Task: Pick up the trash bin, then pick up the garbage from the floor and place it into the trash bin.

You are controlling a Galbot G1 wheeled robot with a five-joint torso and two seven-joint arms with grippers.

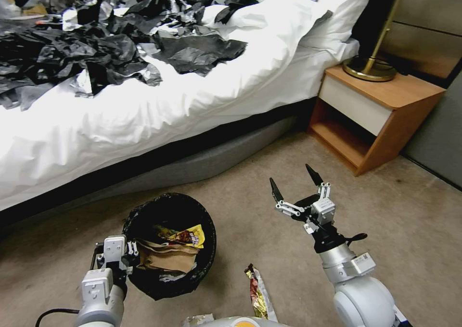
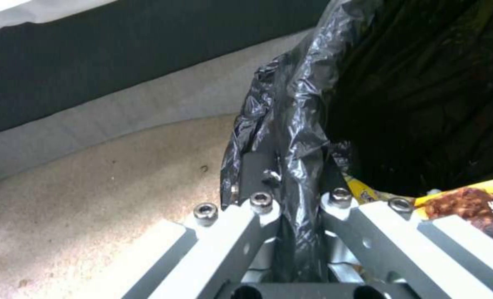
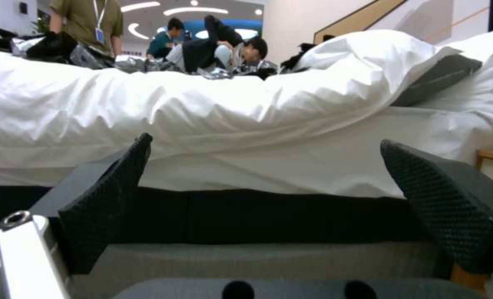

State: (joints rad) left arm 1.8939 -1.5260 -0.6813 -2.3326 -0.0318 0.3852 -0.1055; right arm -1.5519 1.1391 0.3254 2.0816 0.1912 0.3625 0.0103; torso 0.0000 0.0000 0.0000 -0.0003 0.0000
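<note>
The trash bin (image 1: 169,245) wears a crinkled, glossy black plastic liner; inside lie matt brown paper (image 1: 166,257) and a shiny yellow wrapper (image 1: 190,235). A gold foil wrapper (image 1: 257,293) glints on the rough beige carpet (image 1: 409,231). The right claw (image 1: 294,182) has dimpled matt black pads (image 3: 445,207). Smooth wooden nightstand (image 1: 390,106), soft white bed linen (image 1: 144,110).

Even indoor light; wrist views soft, blurred; faint floor shadows.

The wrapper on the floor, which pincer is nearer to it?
Right. The right pincer hangs open just above and beyond the wrapper; the left pincer is across it, clamped on the trash bin rim.
</note>
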